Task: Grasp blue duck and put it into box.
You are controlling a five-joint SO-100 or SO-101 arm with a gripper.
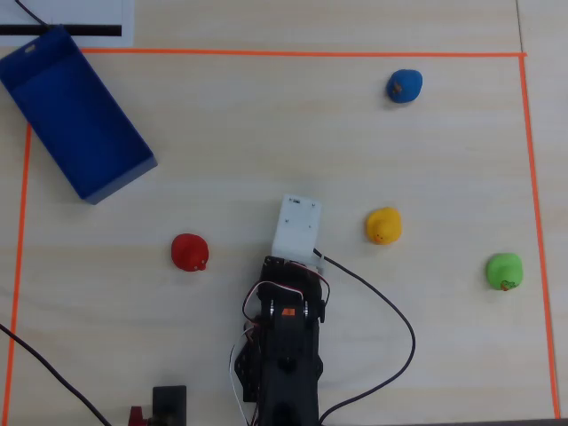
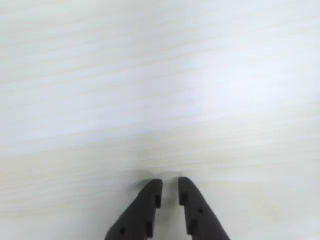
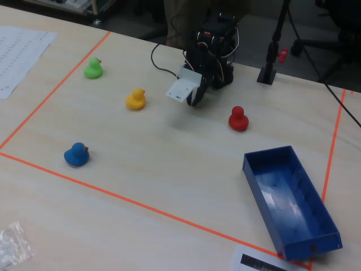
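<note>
The blue duck [image 1: 404,86] sits alone on the table at the far right in the overhead view, and at the near left in the fixed view [image 3: 76,154]. The box [image 1: 71,106], a dark blue open tray, lies empty at the top left of the overhead view and at the near right of the fixed view [image 3: 290,203]. My gripper [image 2: 170,187] hangs low over bare table near the arm's base [image 3: 194,101], far from the duck and the box. Its black jaws are almost together with nothing between them. In the overhead view a white wrist housing [image 1: 297,226] hides them.
A red duck [image 1: 189,252], a yellow duck [image 1: 383,225] and a green duck [image 1: 504,271] stand apart on the table. Orange tape [image 1: 302,53] frames the work area. A black cable [image 1: 390,311] loops right of the arm. Paper [image 3: 17,51] lies outside the tape.
</note>
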